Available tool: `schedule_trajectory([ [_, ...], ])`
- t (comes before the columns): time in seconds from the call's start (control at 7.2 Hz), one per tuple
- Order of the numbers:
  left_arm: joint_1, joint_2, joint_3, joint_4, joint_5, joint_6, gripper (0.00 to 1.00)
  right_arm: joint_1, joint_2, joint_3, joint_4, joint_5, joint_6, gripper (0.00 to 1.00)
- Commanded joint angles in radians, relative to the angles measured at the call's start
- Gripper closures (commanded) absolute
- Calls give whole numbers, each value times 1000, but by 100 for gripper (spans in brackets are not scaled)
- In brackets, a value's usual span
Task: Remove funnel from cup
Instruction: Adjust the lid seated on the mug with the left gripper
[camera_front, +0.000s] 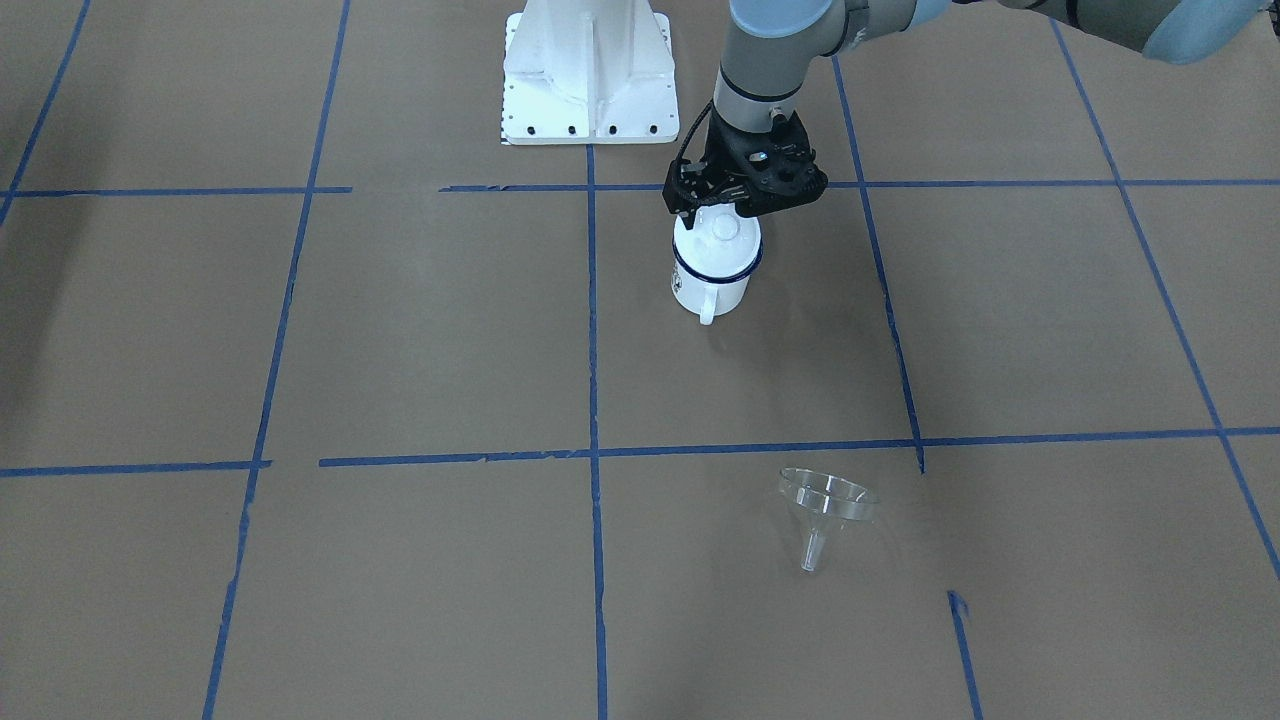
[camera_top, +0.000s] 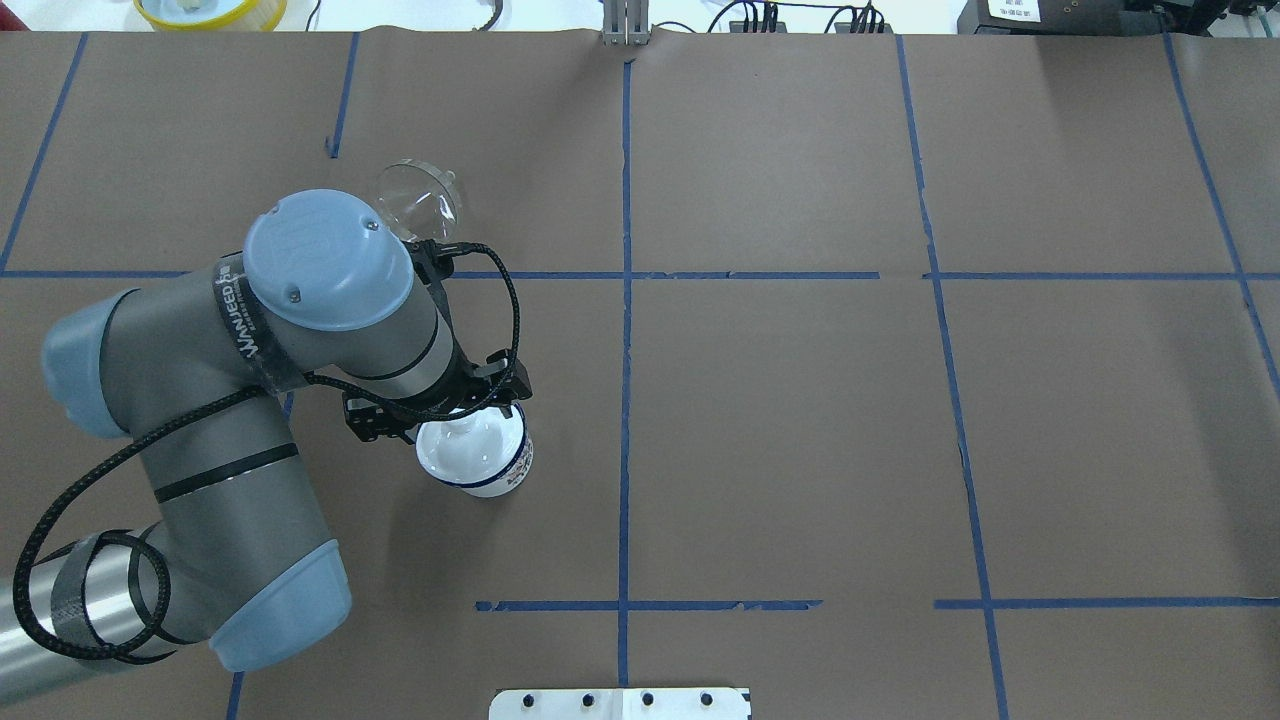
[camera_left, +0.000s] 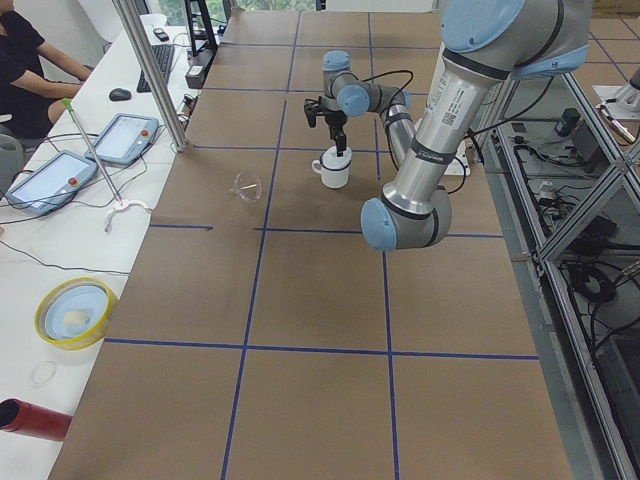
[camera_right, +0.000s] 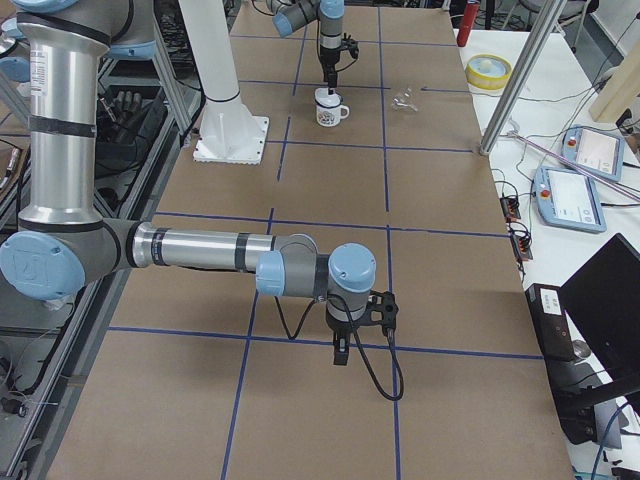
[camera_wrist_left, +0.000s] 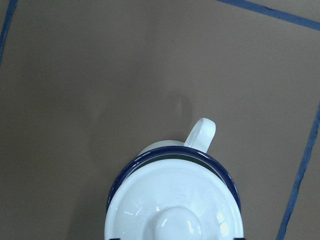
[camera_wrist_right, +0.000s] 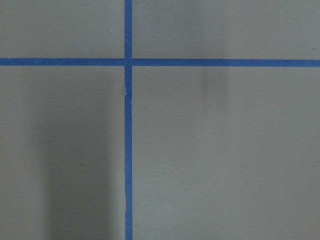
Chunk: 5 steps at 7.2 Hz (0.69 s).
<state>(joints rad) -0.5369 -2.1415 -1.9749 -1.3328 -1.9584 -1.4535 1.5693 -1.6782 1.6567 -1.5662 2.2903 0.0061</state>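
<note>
The clear funnel (camera_front: 828, 500) lies on its side on the brown table, apart from the cup, spout toward the operators' side. It also shows in the overhead view (camera_top: 415, 200). The white cup (camera_front: 710, 283) with a blue rim stands upright, handle toward the operators. A white round lid with a knob (camera_front: 720, 235) sits on it, filling the bottom of the left wrist view (camera_wrist_left: 172, 200). My left gripper (camera_front: 712, 208) hangs right over the lid; its fingers are open. My right gripper (camera_right: 341, 352) shows only in the exterior right view, far from the cup.
The robot's white base plate (camera_front: 590, 80) stands just behind the cup. A yellow bowl (camera_left: 75, 312), tablets and a seated operator are off the table's far edge, with metal posts (camera_left: 150, 75) along it. Blue tape lines cross the table.
</note>
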Motion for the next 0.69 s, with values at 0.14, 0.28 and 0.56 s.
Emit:
schedule_trajectory([
  [0.14,14,0,-10,-3,-2,-2,0,0,0,0,0,0,0,0],
  [0.28,41,0,-9,-6,-2,-2,0,0,0,0,0,0,0,0],
  [0.56,78,0,1,-40,-2,-45,0,0,0,0,0,0,0,0],
])
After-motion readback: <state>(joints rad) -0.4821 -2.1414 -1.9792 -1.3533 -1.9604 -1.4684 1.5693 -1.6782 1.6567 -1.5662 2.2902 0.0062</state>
